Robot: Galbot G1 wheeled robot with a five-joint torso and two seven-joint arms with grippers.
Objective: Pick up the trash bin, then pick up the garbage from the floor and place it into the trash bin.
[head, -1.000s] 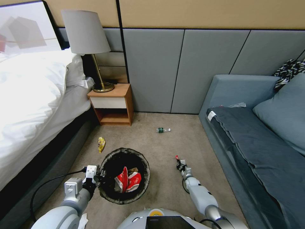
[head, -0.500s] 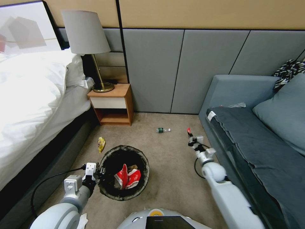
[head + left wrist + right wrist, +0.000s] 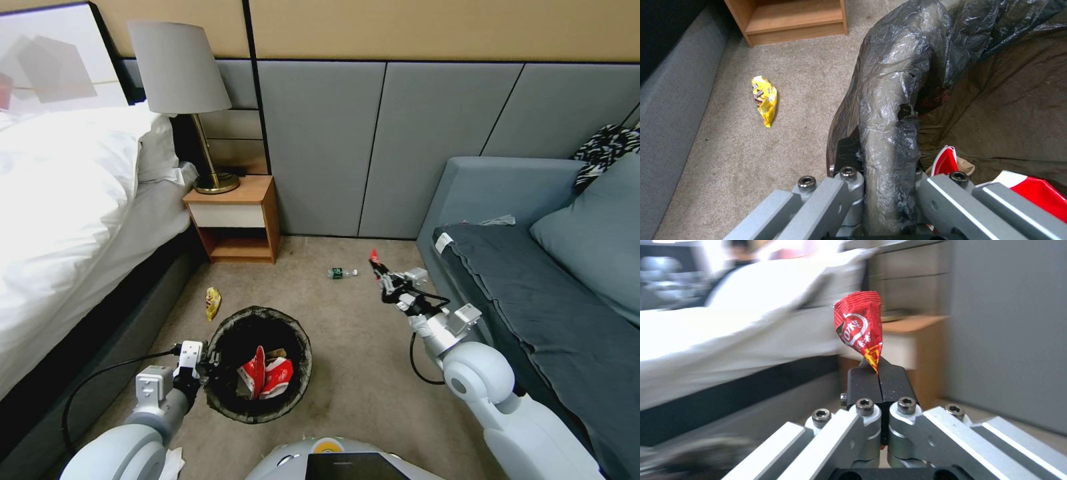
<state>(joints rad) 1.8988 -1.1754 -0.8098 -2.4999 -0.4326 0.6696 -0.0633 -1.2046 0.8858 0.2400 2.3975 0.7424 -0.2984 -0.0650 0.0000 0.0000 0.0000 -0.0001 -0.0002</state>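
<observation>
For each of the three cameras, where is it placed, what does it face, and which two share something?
Head view: on the head, facing down at the carpet; both arms, left gripper, right gripper.
Left wrist view: behind jaws shut on the trash bin rim; shares the yellow wrapper with the head view.
Right wrist view: behind jaws pinching a red wrapper, facing the bed.

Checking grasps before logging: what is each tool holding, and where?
Left tool grips the bag-lined round trash bin by its rim; right tool pinches the small red snack wrapper by its bottom tip.
</observation>
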